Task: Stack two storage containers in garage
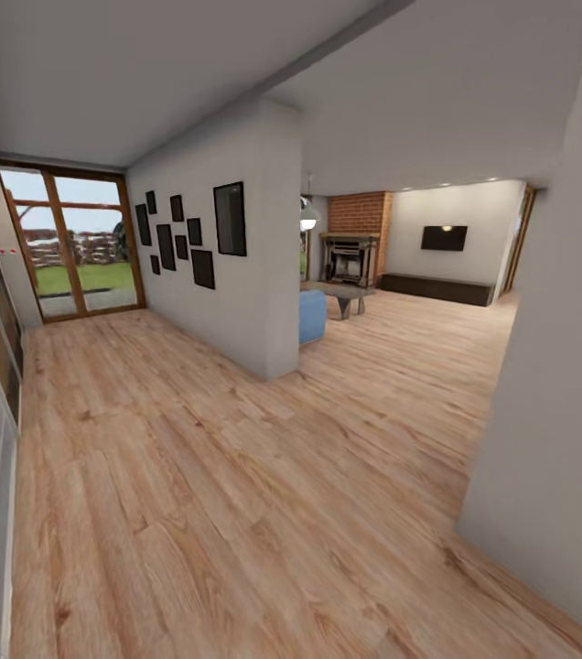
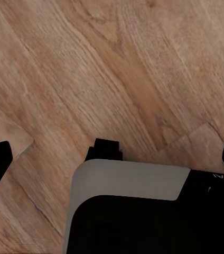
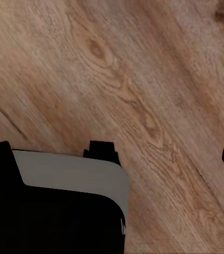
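From the head camera I see the living room [image 1: 419,275] at the far end of the view, past a white partition wall. Its light wood plank floor [image 1: 401,348] runs continuous with the hallway planks. A brick column [image 1: 361,215] stands at the back, with a wall-mounted black TV [image 1: 444,238] beside it and a long dark cabinet [image 1: 437,288] below the TV. A blue shape [image 1: 312,317] at the partition edge is probably the sofa; most of it is hidden.
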Tool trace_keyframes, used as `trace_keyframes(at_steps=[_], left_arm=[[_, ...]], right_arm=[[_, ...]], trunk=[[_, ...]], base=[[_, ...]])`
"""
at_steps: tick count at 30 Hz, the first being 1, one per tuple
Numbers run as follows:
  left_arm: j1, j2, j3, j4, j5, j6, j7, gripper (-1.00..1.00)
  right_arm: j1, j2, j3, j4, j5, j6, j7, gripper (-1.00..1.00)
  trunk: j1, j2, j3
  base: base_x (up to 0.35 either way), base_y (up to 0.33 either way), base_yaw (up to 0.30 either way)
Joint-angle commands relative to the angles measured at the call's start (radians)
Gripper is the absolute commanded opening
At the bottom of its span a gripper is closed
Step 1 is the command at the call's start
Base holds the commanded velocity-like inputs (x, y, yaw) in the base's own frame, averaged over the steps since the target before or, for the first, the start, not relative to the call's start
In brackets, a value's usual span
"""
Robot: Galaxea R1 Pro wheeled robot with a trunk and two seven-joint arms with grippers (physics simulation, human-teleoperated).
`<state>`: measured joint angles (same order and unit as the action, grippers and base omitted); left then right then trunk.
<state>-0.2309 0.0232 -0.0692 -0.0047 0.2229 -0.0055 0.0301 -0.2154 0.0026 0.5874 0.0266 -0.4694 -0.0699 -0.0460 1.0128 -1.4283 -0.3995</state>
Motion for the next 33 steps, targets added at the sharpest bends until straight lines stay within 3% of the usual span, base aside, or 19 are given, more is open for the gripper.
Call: trace_keyframes(at_steps=[1, 33], left_arm=[[-0.001, 0.0, -0.008, 0.0, 0.009, 0.0, 0.002, 1.0], [-0.001, 0.0, -0.008, 0.0, 0.008, 0.0, 0.002, 1.0]], right_arm=[[-0.001, 0.0, 0.008, 0.003, -0.009, -0.005, 0.0, 1.0], [-0.001, -0.001, 0.008, 0.003, -0.011, -0.005, 0.0, 1.0]], trunk=[[0.001, -0.001, -0.001], [0.001, -0.001, -0.001]], base=[[0.321, 0.0, 0.269], [0.321, 0.0, 0.018]])
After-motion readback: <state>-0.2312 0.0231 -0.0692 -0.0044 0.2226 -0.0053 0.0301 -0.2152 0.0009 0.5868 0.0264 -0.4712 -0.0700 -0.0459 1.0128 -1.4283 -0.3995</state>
